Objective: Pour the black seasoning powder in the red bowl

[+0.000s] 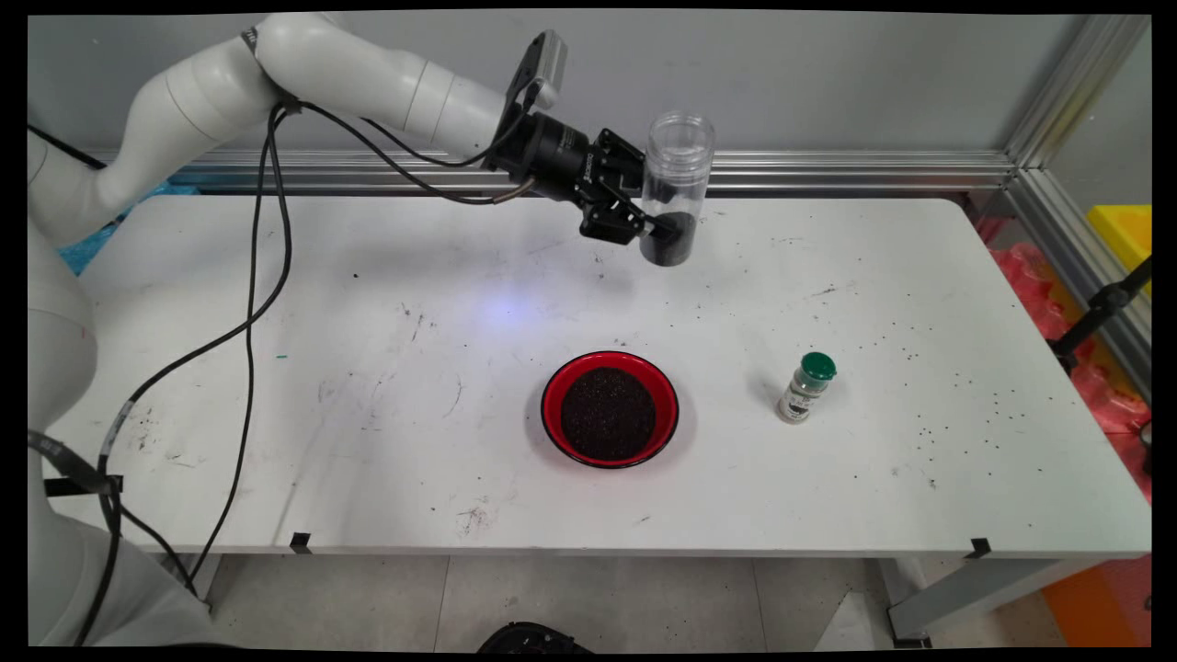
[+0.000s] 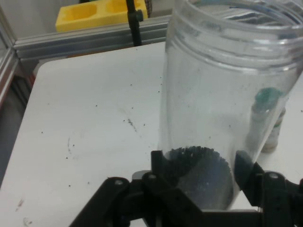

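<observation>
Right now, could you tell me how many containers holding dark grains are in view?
2: the clear jar in the gripper and the red bowl mid-table.

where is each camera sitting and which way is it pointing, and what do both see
Main view: stands above the table's near side, looking down across the white table to the back wall; shows the arm and gripper shut on the clear jar, raised above the table beyond the red bowl.
Hand view: rides on the hand, looking along the gripper past the jar to the table's far end; only black linkage and fingers show.
Shared: the jar with dark grains at its bottom, the green-capped bottle, the table.
</observation>
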### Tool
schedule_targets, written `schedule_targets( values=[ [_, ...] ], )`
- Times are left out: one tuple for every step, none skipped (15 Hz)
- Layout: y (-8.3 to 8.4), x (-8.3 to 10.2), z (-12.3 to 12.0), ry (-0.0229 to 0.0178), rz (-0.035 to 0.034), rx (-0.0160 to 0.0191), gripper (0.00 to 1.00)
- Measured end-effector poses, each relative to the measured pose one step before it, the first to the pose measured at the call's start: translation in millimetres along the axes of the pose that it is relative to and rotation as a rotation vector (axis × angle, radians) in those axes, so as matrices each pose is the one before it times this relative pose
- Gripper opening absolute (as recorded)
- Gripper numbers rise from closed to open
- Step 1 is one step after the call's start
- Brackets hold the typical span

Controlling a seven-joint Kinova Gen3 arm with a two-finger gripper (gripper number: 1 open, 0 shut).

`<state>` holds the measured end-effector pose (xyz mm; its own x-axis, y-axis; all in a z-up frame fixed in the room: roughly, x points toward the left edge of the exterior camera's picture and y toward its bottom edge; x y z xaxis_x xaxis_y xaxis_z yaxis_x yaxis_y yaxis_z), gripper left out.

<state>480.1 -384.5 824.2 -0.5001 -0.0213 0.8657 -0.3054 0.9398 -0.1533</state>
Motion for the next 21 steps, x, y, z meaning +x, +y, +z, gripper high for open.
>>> schedule_targets(
  values=[
    [1.21,-0.56,-0.46,-0.00347,0.01808,-0.00695,0.0],
    [1.23,-0.6,-0.2,-0.0041,0.01767,-0.00694,0.0],
    [1.04,-0.54,0.03,-0.00404,0.01618,-0.00571,0.0],
    [1.01,-0.55,-0.01,-0.00445,0.01783,-0.00521,0.0],
    [0.89,-0.49,0.02,-0.00393,0.01656,-0.00474,0.0],
    [0.77,-0.43,0.04,-0.00383,0.01757,-0.00405,0.0],
    [0.57,-0.34,0.04,-0.00288,0.01319,-0.0029,0.0],
    [0.92,-0.37,0.11,-0.00383,0.02014,-0.0043,0.0],
    [0.56,-0.19,0.15,-0.00235,0.01262,-0.00283,0.0],
    [0.96,-0.39,0.33,-0.00473,0.02043,-0.00472,0.0],
    [0.65,-0.3,0.14,-0.00333,0.01358,-0.003,0.0],
    [0.99,-0.43,0.27,-0.00544,0.0222,-0.00325,0.0],
    [0.6,-0.22,0.18,-0.0035,0.01461,-0.00174,0.0],
    [0.78,-0.48,0.44,-0.00634,0.02406,-0.00162,0.0],
    [0.46,-0.29,0.28,-0.00432,0.01631,-0.0007,0.0],
    [0.69,-0.36,0.44,-0.00532,0.02665,0.0001,0.0],
    [0.44,-0.21,0.28,-0.00326,0.01767,0.00035,0.0],
    [0.64,-0.17,0.34,-0.00326,0.0295,0.00166,0.0],
    [0.55,0.02,0.39,-0.00259,0.03268,0.00297,0.0],
    [0.23,0.17,0.48,-0.00181,0.03633,0.00576,0.0],
    [0.18,0.06,0.18,-0.00291,0.03187,0.00608,0.0]
  ],
)
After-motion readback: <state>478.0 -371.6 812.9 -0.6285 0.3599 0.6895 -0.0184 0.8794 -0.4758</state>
